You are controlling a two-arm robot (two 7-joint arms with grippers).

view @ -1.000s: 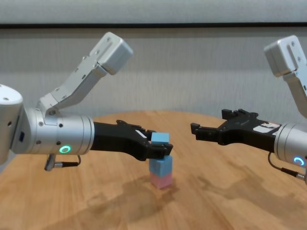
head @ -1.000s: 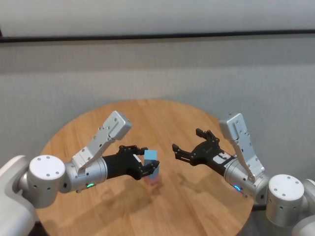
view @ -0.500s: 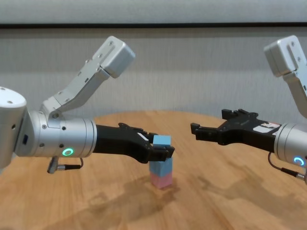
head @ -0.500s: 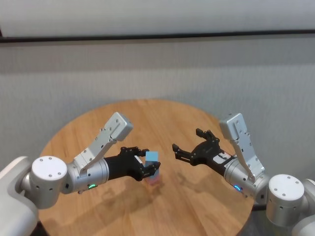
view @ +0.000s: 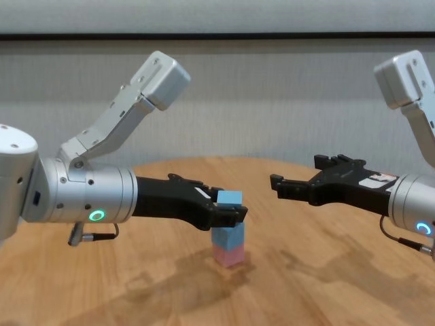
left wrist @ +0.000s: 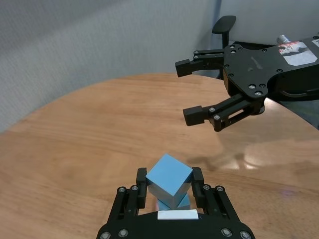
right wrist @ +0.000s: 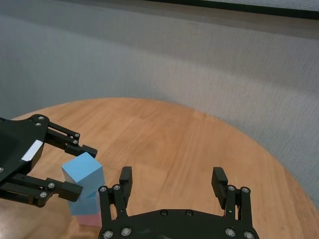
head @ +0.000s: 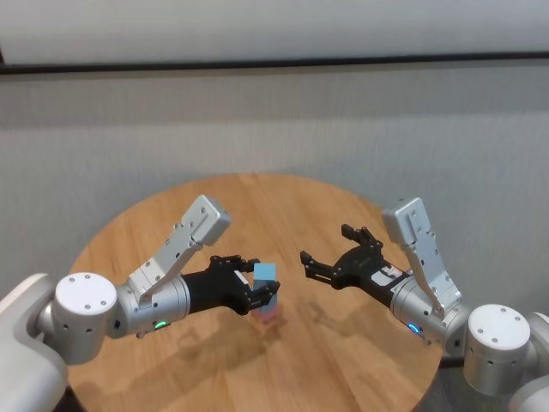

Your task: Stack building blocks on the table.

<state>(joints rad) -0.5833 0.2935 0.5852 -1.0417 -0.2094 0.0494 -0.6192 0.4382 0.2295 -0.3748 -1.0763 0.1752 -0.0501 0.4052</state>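
A stack of building blocks stands mid-table (head: 257, 206): a pale pink cube (view: 229, 256) at the bottom and a light blue cube (view: 228, 236) on it. The top light blue cube (view: 230, 198) (left wrist: 169, 174) rests on that blue one, turned slightly askew. My left gripper (left wrist: 169, 180) (head: 264, 280) reaches in from the left and is shut on this top cube, a finger against each side. My right gripper (head: 326, 249) (right wrist: 172, 175) hovers open to the right of the stack, a short gap away, holding nothing.
The round wooden table (view: 340, 272) shows no other objects. A grey wall runs behind it. A dark chair (left wrist: 223, 25) stands beyond the table's far edge in the left wrist view.
The left arm has shifted slightly, moving the held blue cube a little sideways on the stack. The right arm has not moved.
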